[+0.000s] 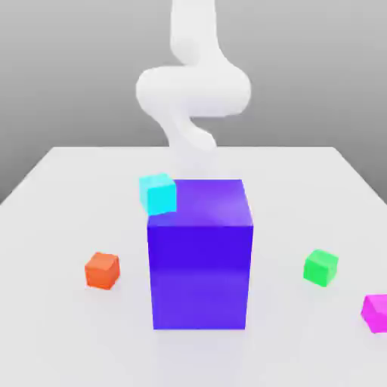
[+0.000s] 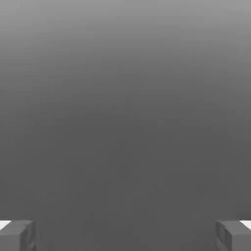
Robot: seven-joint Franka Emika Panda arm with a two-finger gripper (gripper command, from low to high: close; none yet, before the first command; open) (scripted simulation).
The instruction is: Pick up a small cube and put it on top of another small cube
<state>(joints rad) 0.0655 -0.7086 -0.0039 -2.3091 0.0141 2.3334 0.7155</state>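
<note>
Pincer (image 2: 125, 235) spread wide, gray fingertips (image 2: 17, 235) at opposite edges of the hand view, nothing between them but plain gray ground; carried on a white arm (image 1: 193, 87) rising behind the big blue-purple block (image 1: 199, 253) in the exterior view.

Outward from the block: a cyan cube (image 1: 158, 193) at its upper corner toward the exterior view's left, touching or just beside it, resting place impossible to tell; an orange cube (image 1: 101, 270) on the white table (image 1: 68, 332) toward the exterior view's left; a green cube (image 1: 320, 267) toward the exterior view's right.

Small pink cube (image 1: 376, 313) at the exterior view's right edge, partly cut off by the frame, resting on the table beyond the green cube, well apart from the block and from the arm.

Likely hazards: a long reach across the table, with the tall block in the way of a low approach, hence a possible knock; a grab of the wrong cube, all being alike in size; a skewed closure on so small a body, hence a slip or a tilted stack.

Pink cube: bright magenta, flat-faced, sharp-edged, far smaller than the block, seemingly rigid.
</note>
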